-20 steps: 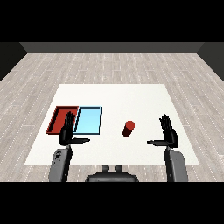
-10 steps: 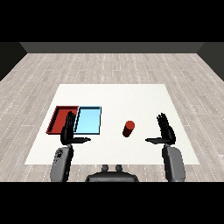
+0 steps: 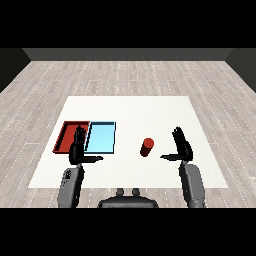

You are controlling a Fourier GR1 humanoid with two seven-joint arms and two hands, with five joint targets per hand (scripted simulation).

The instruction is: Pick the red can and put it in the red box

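You see the can (image 3: 147, 147) upright on the surface (image 3: 130, 107), right of the blue tray (image 3: 101, 138), red tray (image 3: 68, 136) furthest left, your right robot hand (image 3: 183, 146) open beside the can, left robot hand (image 3: 78, 148) open over the trays

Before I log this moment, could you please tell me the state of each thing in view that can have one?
Red can: upright on the table, held by neither hand.
Red tray: nothing seen in it.
Blue tray: nothing in it.
Left hand: open, fingers straight.
Right hand: open, beside the can, apart from it.
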